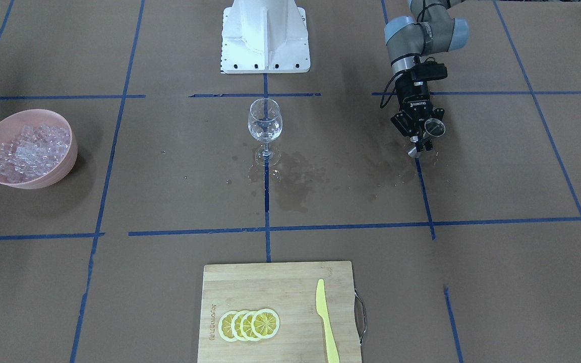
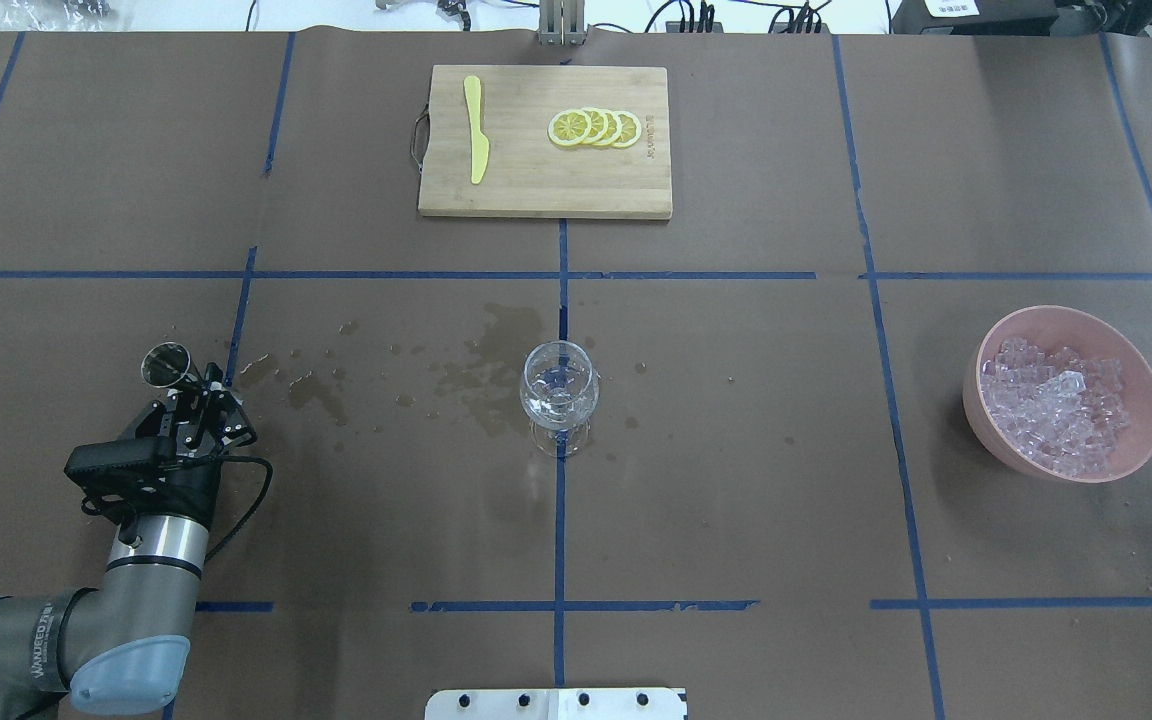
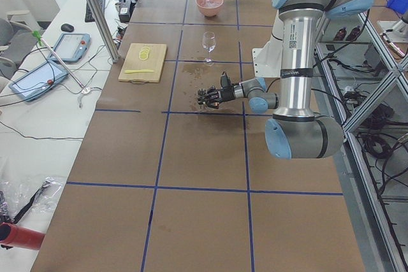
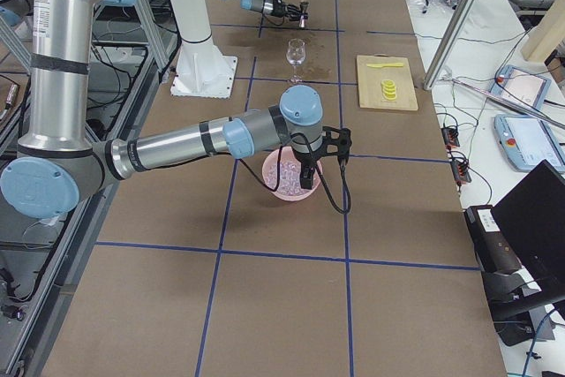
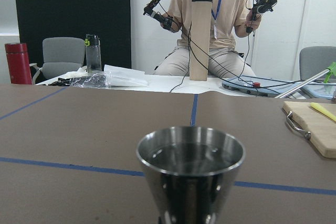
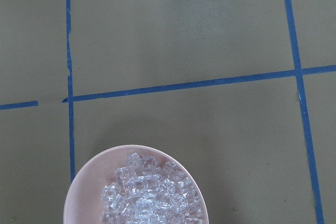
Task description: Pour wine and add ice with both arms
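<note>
My left gripper [image 1: 418, 146] [image 2: 198, 392] is shut on a small steel cup [image 1: 434, 127] [image 2: 166, 362], held upright a little above the table. The left wrist view shows clear liquid in the cup [image 5: 190, 171]. A clear wine glass [image 1: 265, 123] [image 2: 558, 390] stands upright mid-table, well apart from the cup. The ice [image 1: 31, 150] [image 2: 1061, 405] fills a pink bowl [image 1: 63, 169] [image 2: 986, 420]. The right wrist view looks down on the ice [image 6: 149, 198] from above. My right gripper [image 4: 307, 184] shows only in the exterior right view, over the bowl; it is open.
A wooden cutting board [image 1: 270, 287] [image 2: 536, 185] carries lemon slices [image 1: 249, 325] and a yellow knife [image 1: 327, 322] at the operators' side. Wet stains [image 1: 295, 186] spread around the glass. The white pedestal base [image 1: 265, 35] stands on the robot's side.
</note>
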{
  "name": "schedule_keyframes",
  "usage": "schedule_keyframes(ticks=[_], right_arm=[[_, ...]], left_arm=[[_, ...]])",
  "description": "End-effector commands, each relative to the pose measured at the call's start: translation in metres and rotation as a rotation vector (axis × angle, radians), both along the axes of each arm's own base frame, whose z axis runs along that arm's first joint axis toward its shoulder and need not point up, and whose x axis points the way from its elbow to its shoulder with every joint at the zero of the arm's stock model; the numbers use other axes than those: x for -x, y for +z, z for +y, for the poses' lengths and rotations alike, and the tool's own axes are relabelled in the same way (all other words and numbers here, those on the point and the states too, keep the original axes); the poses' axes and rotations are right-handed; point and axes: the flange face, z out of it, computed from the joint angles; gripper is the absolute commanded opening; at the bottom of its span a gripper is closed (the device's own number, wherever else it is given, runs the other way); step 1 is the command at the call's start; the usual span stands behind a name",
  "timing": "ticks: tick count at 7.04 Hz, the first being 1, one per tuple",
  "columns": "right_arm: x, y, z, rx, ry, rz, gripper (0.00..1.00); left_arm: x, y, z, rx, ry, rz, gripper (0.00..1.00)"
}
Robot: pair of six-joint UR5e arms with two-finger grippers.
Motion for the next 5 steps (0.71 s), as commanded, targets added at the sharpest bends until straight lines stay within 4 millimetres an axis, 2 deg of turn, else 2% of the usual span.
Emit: schedule_keyframes(ticks=[1, 4, 5], right_arm=[[0.003, -0.007, 0.0, -0.017, -0.007, 0.002, 1.0], [0.014, -0.008, 0.0, -0.027, -0.028, 0.007, 1.0], [0.016, -0.01, -0.001, -0.03, -0.034, 0.007, 1.0]], left_arm=[[0.014, -0.016, -0.011, -0.039, 0.015, 0.0, 0.0], [0.035, -0.046, -0.033, -0.105, 0.018, -0.007, 0.0], [0.033, -0.068, -0.046, -0.122, 0.001, -0.013, 0.0]])
